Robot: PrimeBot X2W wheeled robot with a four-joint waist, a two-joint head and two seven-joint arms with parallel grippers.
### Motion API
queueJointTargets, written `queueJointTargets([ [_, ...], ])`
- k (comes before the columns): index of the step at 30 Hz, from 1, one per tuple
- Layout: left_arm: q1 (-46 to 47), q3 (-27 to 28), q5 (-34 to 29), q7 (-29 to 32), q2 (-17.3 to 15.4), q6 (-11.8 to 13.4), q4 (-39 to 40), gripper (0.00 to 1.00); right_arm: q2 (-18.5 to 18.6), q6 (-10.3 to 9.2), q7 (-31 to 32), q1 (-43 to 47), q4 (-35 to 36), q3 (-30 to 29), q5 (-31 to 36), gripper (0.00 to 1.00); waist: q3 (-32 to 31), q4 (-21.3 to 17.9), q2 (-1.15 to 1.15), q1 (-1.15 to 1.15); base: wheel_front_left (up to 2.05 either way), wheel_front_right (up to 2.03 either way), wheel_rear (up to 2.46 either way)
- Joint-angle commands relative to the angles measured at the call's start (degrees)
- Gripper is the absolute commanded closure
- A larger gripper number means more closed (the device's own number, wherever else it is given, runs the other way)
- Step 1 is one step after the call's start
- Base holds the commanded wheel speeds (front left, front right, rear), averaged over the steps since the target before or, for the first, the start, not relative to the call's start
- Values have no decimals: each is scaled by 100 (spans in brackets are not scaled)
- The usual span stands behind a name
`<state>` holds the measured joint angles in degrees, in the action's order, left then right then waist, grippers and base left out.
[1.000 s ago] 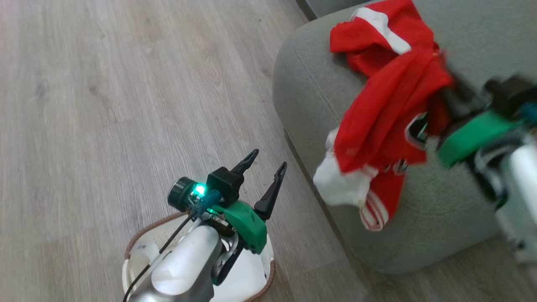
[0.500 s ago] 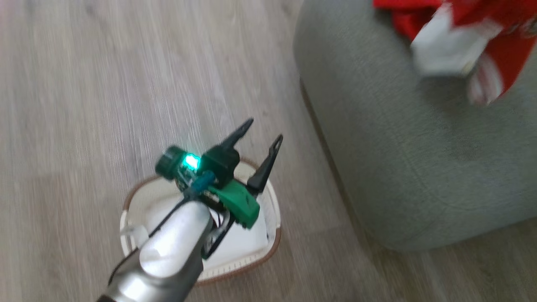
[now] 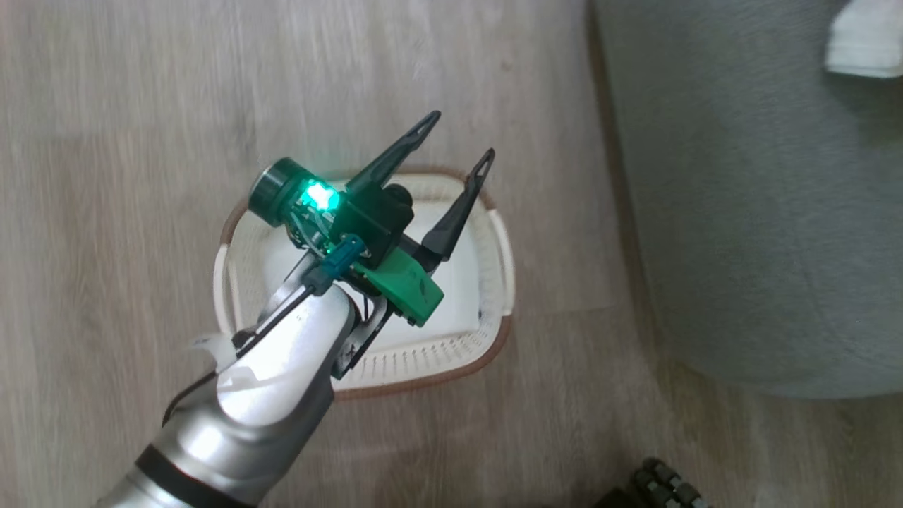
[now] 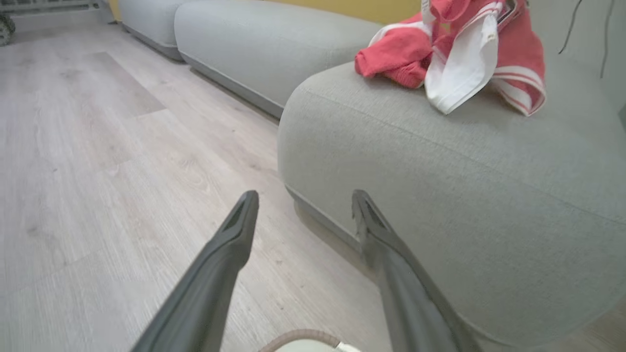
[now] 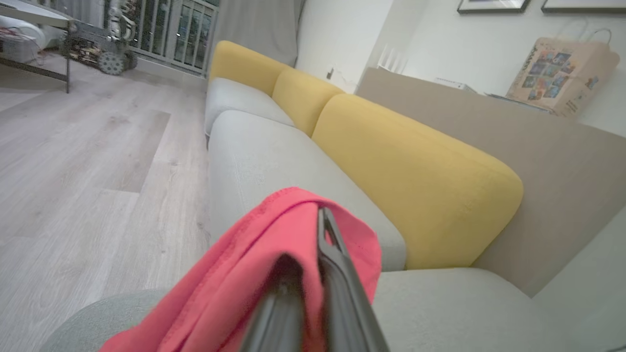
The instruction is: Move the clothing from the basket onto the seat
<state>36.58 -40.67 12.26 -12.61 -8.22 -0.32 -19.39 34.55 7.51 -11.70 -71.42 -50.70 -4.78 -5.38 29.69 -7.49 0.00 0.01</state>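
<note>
Clothing [image 5: 230, 293], red with white trim, stays pinched in my right gripper [image 5: 305, 244] over the rounded fabric seat [image 4: 440, 195]. My left gripper [image 3: 459, 135] keeps its 2 fingers wide above the perforated oval basket [image 3: 423, 361], now fully seen.

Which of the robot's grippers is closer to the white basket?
Left. The left gripper hovers open over the basket. The right gripper is over at the seat, shut on the red clothing, away from the basket.
</note>
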Motion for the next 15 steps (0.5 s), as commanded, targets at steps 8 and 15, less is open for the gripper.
queueJointTargets([
  [8,201,63,-146,169,-267,142,518,0,-368,-2,-301,-288,-603,-831,959,99,796,380,0,-1,0,0,0],
  [15,241,32,-177,257,-344,191,632,0,-701,-2,-327,-214,-868,-1226,1462,93,901,283,0,-1,0,0,0],
])
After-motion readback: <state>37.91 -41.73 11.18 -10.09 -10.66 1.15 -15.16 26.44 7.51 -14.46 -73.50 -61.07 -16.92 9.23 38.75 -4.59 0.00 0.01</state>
